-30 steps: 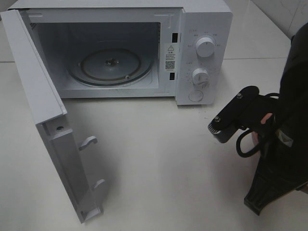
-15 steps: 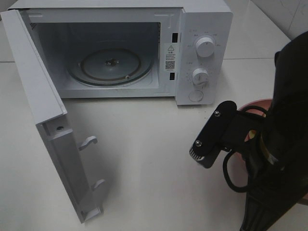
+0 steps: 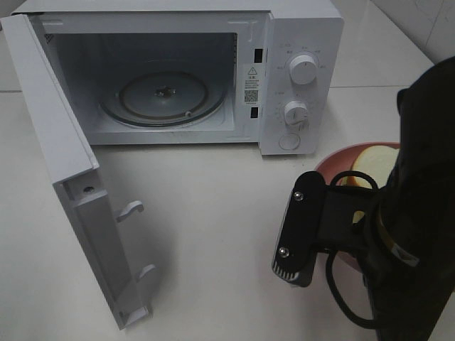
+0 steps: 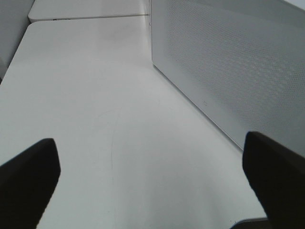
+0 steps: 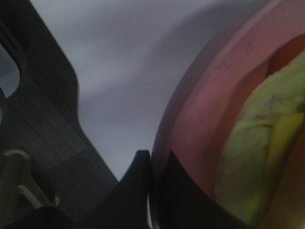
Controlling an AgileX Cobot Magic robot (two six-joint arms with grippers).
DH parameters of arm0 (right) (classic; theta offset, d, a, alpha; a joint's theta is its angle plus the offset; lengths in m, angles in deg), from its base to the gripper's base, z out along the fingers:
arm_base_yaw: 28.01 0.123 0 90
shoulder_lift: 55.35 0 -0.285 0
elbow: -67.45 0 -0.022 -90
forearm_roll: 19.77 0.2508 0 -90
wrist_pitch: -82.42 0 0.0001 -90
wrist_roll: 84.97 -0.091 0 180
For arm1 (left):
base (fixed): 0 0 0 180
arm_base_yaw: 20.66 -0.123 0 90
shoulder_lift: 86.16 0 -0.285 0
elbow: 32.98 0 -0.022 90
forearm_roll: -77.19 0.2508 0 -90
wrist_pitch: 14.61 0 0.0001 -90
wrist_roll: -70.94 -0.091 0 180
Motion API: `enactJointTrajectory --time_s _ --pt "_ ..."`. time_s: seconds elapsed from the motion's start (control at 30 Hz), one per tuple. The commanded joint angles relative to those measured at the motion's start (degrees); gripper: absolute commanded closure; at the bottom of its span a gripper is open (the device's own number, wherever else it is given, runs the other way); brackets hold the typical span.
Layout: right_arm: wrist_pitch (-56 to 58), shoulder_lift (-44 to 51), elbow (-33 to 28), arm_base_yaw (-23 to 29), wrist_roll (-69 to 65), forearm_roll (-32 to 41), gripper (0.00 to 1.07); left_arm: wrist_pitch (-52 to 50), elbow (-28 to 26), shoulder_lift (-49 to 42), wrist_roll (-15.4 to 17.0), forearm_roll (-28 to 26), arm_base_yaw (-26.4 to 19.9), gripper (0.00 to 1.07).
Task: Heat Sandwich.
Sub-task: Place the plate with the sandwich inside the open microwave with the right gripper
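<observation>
Carrying step in hand, by the look of it. Right jaws clenched on the rim of the pink plate (image 3: 333, 160), with the sandwich (image 3: 377, 165) on it, at the right of the worktop (image 3: 213, 213) near the microwave (image 3: 306, 28) dials. Left jaws spread wide, grasping nothing, beside the open door (image 3: 57, 128). Next, likely: keep the plate level, swing left through the opening, set down on the bare turntable (image 3: 162, 96).

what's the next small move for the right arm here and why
Probably carry the pink plate across toward the open microwave: the right gripper is shut on the plate's rim, the sandwich sits on it, and the glass turntable is bare.
</observation>
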Motion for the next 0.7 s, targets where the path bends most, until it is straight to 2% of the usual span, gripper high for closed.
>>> enactJointTrajectory --time_s 0.03,0.43,0.7 --pt "0.0 0.34 -0.23 0.29 5.79 -4.13 1.07 -0.86 0.06 -1.49 0.4 -0.46 0.0 0.05" --pt "-8.14 0.34 -0.23 0.29 19.6 -4.98 1.07 -0.86 0.06 -1.49 0.4 -0.46 0.0 0.05" --pt "-8.54 0.34 0.11 0.29 21.03 -6.47 1.06 -0.86 0.06 -1.49 0.4 -0.46 0.0 0.05"
